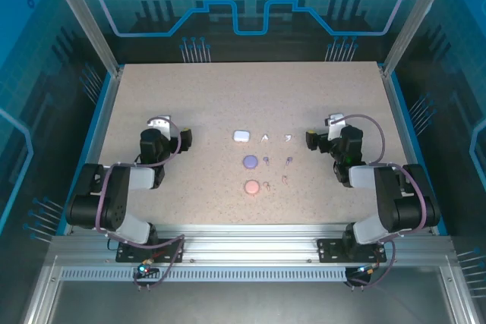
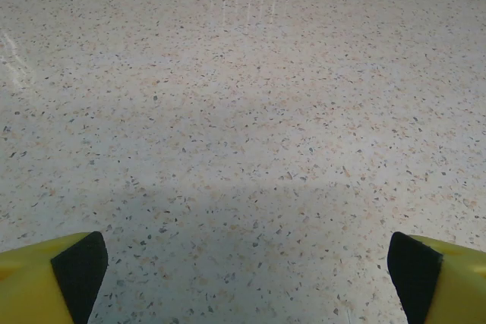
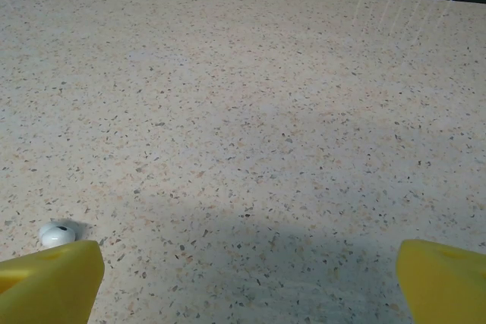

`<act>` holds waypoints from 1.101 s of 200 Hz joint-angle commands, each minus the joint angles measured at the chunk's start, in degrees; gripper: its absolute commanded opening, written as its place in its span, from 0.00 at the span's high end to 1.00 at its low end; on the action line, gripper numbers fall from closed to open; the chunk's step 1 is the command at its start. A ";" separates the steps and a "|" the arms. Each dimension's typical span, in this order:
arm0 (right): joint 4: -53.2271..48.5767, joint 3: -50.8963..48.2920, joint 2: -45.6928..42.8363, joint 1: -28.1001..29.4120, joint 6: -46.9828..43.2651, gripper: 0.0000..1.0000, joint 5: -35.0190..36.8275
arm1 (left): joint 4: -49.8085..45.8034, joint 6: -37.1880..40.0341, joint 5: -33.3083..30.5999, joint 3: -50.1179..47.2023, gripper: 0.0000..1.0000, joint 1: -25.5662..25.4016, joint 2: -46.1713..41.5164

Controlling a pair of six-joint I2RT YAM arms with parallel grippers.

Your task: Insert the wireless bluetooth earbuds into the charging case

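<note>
Speckled table is sitting inside blue panelled walls. Left gripper and right gripper are hovering wide apart, holding nothing. Earbuds are lying mid-table, just right of three cases. One white bud is lying by the right gripper's finger.

Left arm and right arm sit folded at the elbow, forearms reaching forward. Left gripper and right gripper point away from the bases, yellow fingers spread wide apart.
</note>
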 commanded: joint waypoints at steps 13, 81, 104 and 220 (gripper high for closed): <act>-0.09 1.09 0.46 -0.82 -0.54 0.00 -0.82 | 0.11 -0.08 1.25 1.05 0.01 0.53 0.36; -0.09 1.08 0.42 -0.76 -0.57 0.00 -0.82 | -0.17 -0.34 2.25 1.22 0.01 0.97 0.36; -0.09 1.09 0.42 -0.82 -0.46 0.00 -0.84 | -0.25 -0.12 1.72 1.21 0.01 0.78 0.36; -39.22 18.01 -13.08 2.16 8.59 0.00 8.36 | -26.70 -6.46 -4.68 11.05 0.01 -0.28 -15.61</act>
